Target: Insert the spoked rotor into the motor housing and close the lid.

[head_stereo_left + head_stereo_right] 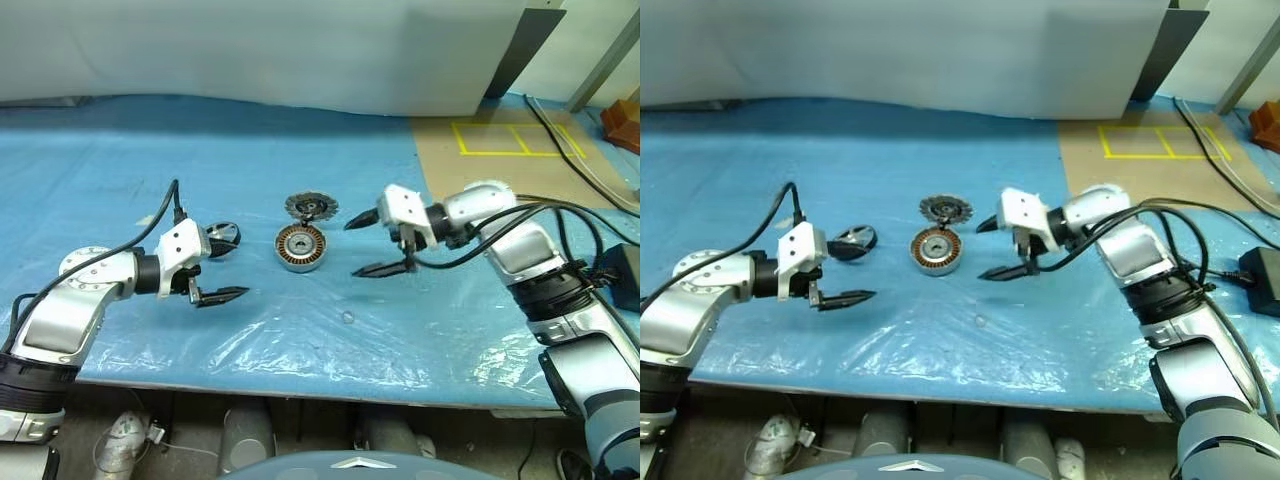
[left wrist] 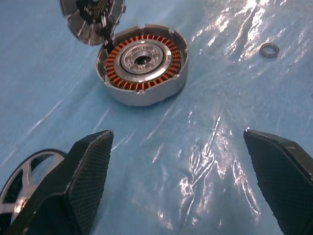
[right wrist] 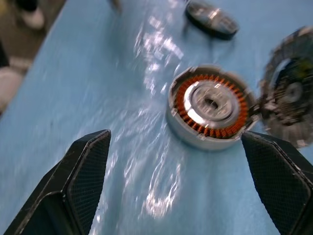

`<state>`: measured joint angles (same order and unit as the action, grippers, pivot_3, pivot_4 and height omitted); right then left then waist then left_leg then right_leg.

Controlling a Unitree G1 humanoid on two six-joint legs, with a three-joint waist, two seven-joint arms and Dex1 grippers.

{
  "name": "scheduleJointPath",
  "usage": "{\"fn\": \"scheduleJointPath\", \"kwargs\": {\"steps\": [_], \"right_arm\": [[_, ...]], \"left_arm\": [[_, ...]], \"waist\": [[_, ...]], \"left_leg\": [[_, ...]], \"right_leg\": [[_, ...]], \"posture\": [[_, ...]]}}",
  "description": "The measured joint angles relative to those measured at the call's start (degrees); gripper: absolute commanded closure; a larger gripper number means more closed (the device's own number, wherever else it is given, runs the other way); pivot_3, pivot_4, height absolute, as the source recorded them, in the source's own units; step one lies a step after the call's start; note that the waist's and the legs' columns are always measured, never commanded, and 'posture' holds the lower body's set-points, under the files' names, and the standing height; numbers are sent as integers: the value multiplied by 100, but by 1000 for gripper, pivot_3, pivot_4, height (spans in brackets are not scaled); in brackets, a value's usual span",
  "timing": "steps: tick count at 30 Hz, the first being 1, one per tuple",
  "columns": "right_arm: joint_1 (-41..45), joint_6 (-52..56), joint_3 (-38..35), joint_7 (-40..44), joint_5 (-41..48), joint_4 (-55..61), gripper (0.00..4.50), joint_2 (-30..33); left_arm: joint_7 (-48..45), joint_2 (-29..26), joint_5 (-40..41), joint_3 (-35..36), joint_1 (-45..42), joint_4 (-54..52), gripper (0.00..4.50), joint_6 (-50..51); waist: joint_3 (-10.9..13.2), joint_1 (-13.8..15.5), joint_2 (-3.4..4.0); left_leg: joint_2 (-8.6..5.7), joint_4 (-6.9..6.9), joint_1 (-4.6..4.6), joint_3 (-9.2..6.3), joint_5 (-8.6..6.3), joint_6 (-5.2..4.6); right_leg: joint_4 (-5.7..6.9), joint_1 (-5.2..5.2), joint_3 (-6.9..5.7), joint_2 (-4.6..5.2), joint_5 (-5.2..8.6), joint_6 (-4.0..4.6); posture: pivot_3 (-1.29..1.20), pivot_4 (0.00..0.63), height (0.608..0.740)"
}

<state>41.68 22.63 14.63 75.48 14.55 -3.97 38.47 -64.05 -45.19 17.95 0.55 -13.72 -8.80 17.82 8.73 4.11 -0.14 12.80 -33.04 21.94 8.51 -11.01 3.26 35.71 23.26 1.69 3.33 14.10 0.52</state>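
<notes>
The motor housing (image 1: 301,247), a silver puck with copper windings showing, sits open at mid-table. Just behind it, touching its rim, is the lid (image 1: 311,207), tilted with its dark toothed face in view. The spoked rotor (image 1: 222,237) lies to the housing's left, beside the far finger of my left gripper (image 1: 222,268). That gripper is open and empty, pointing toward the housing (image 2: 142,63), with the rotor (image 2: 24,181) partly behind one finger. My right gripper (image 1: 355,248) hovers open and empty just right of the housing (image 3: 210,105), facing it.
A blue plastic sheet (image 1: 120,180) covers the table. A small metal ring (image 1: 347,318) lies in front of the housing, near the front edge. A brown board with yellow tape (image 1: 505,140) lies at the back right, and cables (image 1: 560,130) run along the right side.
</notes>
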Motion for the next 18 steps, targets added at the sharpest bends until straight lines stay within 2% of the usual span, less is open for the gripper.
{"fn": "scheduleJointPath", "kwargs": {"steps": [4,8,12,18], "right_arm": [[-439,877,-902,-549,696,406,34,-58],[-1383,1273,-1271,-1089,997,1049,34,-147],[-2136,1431,-1353,-1589,1186,1639,34,-402],[-2322,1409,-1335,-2046,1136,1896,34,-443]], "left_arm": [[86,215,96,-13,-74,12,0,-6],[213,432,217,6,-84,136,0,108],[331,748,600,119,-33,248,0,446],[410,851,541,55,78,458,0,407]], "waist": [[0,13,-1],[0,24,0],[0,-5,0],[0,-5,0]], "left_leg": [[2,3,-3,0,0,0],[0,7,-2,0,0,1],[0,6,-9,1,-1,2],[-2,5,-17,5,-1,1]], "right_leg": [[-1,-1,-1,-1,0,1],[-6,0,-1,0,1,1],[-2,2,-1,-1,1,1],[-6,-4,2,1,14,22]], "posture": [[0,150,740],[0,150,740],[0,150,740],[0,150,740]]}}
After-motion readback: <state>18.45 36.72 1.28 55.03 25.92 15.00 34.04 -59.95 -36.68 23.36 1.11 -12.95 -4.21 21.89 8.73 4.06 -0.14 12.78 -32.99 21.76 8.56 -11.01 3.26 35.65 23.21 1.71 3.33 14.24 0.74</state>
